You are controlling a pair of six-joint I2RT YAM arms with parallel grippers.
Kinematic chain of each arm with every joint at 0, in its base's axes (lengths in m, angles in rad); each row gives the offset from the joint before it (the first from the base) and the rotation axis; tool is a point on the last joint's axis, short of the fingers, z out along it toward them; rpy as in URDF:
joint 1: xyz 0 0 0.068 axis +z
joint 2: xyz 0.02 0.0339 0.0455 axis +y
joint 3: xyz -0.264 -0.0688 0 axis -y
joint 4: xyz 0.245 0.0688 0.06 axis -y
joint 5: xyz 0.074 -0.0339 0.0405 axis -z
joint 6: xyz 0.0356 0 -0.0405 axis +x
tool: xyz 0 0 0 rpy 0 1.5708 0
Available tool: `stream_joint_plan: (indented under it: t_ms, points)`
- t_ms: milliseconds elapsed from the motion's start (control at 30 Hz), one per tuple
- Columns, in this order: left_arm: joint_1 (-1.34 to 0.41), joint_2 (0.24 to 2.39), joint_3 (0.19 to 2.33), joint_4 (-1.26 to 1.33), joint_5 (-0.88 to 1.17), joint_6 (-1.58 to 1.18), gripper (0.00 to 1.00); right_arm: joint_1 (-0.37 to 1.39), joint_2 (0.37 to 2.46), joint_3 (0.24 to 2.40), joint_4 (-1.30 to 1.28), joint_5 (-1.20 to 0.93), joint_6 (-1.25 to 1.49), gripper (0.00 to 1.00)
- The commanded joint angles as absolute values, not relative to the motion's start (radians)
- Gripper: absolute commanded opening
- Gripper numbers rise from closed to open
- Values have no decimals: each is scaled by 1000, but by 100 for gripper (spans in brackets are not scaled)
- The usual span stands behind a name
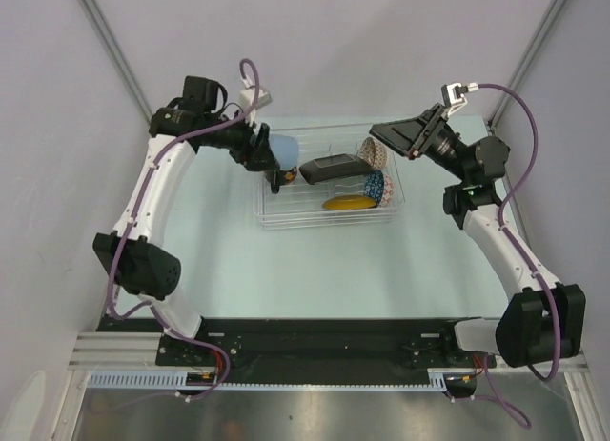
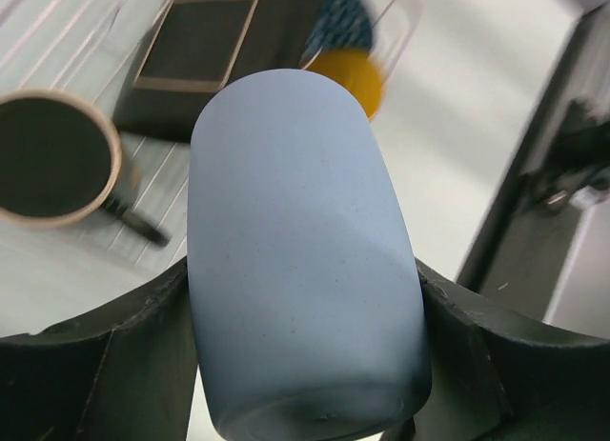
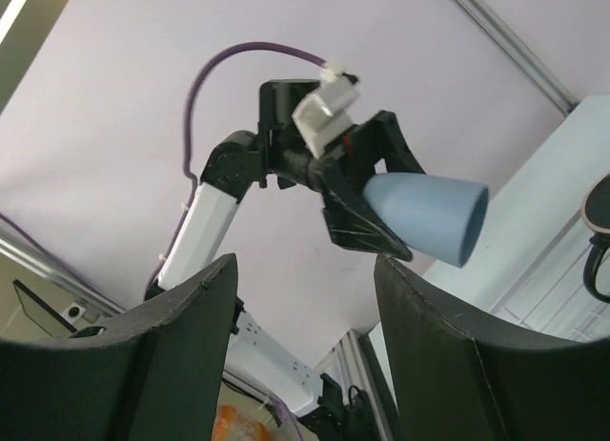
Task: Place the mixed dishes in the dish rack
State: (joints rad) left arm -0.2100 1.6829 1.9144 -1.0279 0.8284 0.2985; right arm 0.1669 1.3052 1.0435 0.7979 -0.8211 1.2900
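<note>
Left jaws round light blue cup, mouth outward

2 cups, 2 bowls, 1 plate, 1 saucer, 1 rack

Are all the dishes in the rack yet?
Almost. The plate, beige bowl, blue bowl, saucer and dark cup already sit in the rack. The left tool holds the light blue cup over it; that one is left. The right tool is open and empty.
</note>
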Motion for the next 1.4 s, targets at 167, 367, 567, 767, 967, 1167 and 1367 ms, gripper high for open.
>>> stream_joint_plan:
  t_ms: [167,367,567,767,967,1167,1367]
  points:
    - [-270,1796,1911,-1197,402,618,0,161,1207,1011,626,-833,1140,65]
    - [-325,1853,1905,-1175,285,643,0,155,1183,986,609,-828,1132,66]
    - [-396,1891,1876,-1138,210,666,0,149,1160,965,597,-825,1126,66]
    - [-426,1953,1873,-1109,164,683,1,138,1144,953,592,-824,1127,66]
    - [-440,1986,1848,-1080,118,713,0,132,1134,937,589,-819,1131,66]
    - [-446,2017,1841,-1055,100,730,0,127,1123,923,589,-815,1132,66]
    - [-472,2039,1842,-1043,104,735,0,120,1114,908,588,-811,1135,66]
